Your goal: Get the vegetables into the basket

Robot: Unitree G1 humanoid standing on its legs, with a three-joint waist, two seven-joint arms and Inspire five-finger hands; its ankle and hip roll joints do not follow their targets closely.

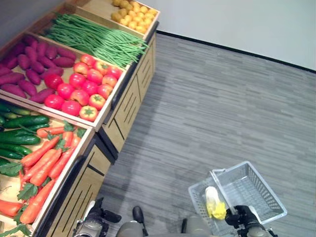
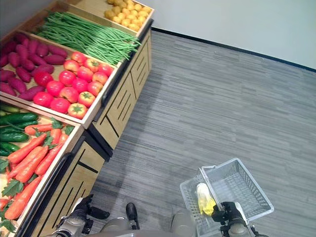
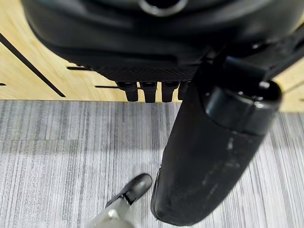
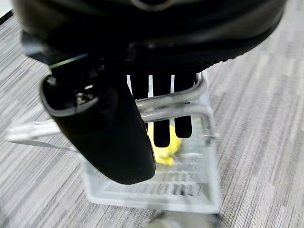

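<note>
The basket (image 1: 256, 192) is pale slotted plastic, hanging over the grey floor, carried by its metal handles (image 4: 166, 102). Inside, against its left wall, lies a pale yellow-and-white leafy vegetable (image 1: 213, 201), lengthwise. On the wooden display stand, crates hold the rest: carrots (image 1: 44, 165) with green tops beside cucumbers (image 1: 19, 129) in the nearest crate, then tomatoes (image 1: 81, 86) beside purple sweet potatoes (image 1: 29, 64), then green beans (image 1: 94, 39), and small yellow potatoes (image 1: 133, 14) at the far end.
</note>
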